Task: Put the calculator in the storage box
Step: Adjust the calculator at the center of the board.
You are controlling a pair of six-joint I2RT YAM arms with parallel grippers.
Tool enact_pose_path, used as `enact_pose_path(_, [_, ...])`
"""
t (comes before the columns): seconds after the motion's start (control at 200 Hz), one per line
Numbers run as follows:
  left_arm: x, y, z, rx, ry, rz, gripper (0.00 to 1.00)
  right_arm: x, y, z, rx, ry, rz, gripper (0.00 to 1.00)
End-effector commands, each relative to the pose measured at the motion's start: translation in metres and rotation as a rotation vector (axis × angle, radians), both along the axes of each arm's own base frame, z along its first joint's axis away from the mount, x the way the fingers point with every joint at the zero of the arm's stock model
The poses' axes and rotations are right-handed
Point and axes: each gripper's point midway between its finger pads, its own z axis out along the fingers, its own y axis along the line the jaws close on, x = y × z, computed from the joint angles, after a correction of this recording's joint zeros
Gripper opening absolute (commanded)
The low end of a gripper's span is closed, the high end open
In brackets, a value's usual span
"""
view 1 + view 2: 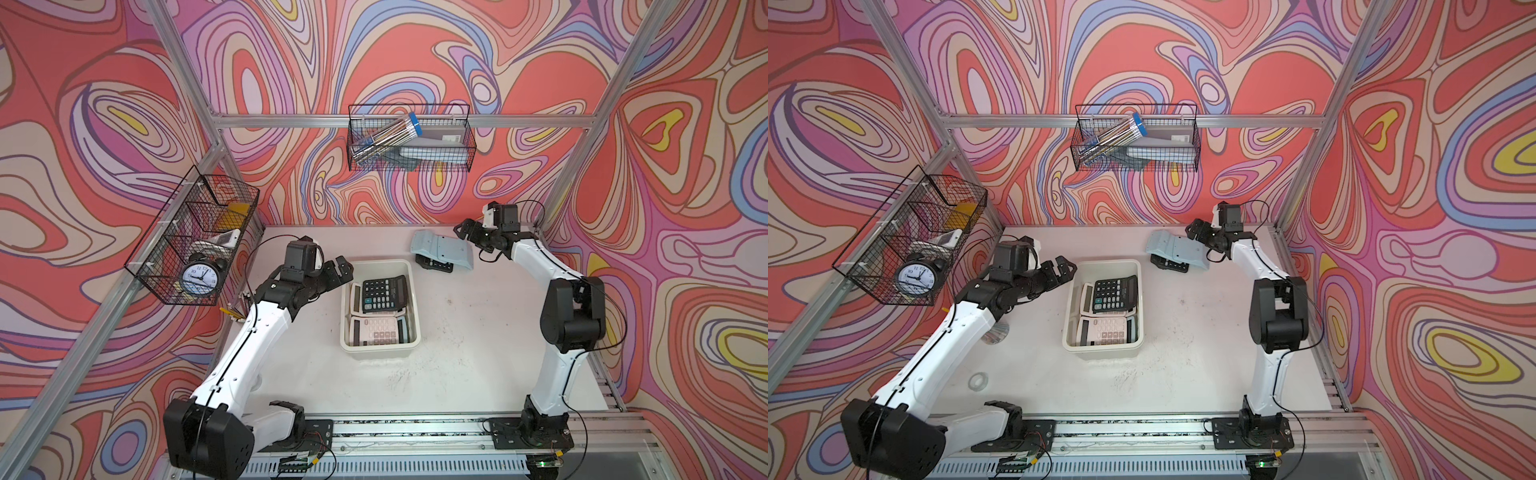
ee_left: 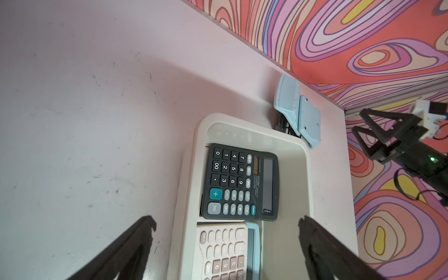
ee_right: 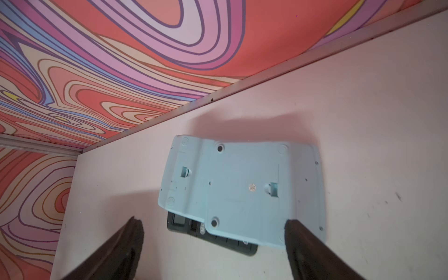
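Swirl-patterned walls, scuffed white table (image 1: 478,332), and the right gripper (image 1: 467,235) hangs with jaws spread wide, empty, just beside the right-hand end of the pale-blue calculator (image 1: 442,249). It lies face down, tilted on a black calculator (image 1: 434,264), long axis along the back wall, outside the storage box (image 1: 376,347). The left gripper (image 1: 340,272), also agape, waits by the box; the right arm is nearer, so this looks like its pick.

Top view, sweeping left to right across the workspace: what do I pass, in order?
Alarm clock → left gripper → storage box → pale blue calculator, lying face down → right gripper.
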Motion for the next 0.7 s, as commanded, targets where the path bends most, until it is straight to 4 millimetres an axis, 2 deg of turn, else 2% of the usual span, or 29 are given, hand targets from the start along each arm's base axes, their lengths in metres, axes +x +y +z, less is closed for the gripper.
enact_pose_path(0.0, [-0.012,0.011,-0.017,0.039,0.053,0.026,0.99,0.031,0.012,0.003,-0.010,-0.071,0.071,0.90])
enact_pose_path(0.095, [-0.015,0.011,-0.018,0.038,0.060,0.024,0.99,0.052,0.016,-0.013,-0.026,-0.070,0.104,0.89])
enact_pose_path(0.205, [-0.015,0.009,-0.018,0.030,0.063,0.019,0.99,0.072,0.024,-0.022,-0.018,-0.096,0.153,0.87])
enact_pose_path(0.33, [-0.016,0.011,-0.020,0.037,0.066,0.022,0.99,0.088,0.036,-0.035,0.000,-0.098,0.221,0.86])
enact_pose_path(0.506, [-0.016,0.009,-0.025,0.032,0.079,0.020,0.99,0.095,0.050,-0.064,0.046,-0.069,0.310,0.85])
enact_pose_path(0.696, [-0.015,0.006,-0.030,0.024,0.096,0.007,0.99,0.088,0.068,-0.084,0.124,-0.043,0.387,0.82])
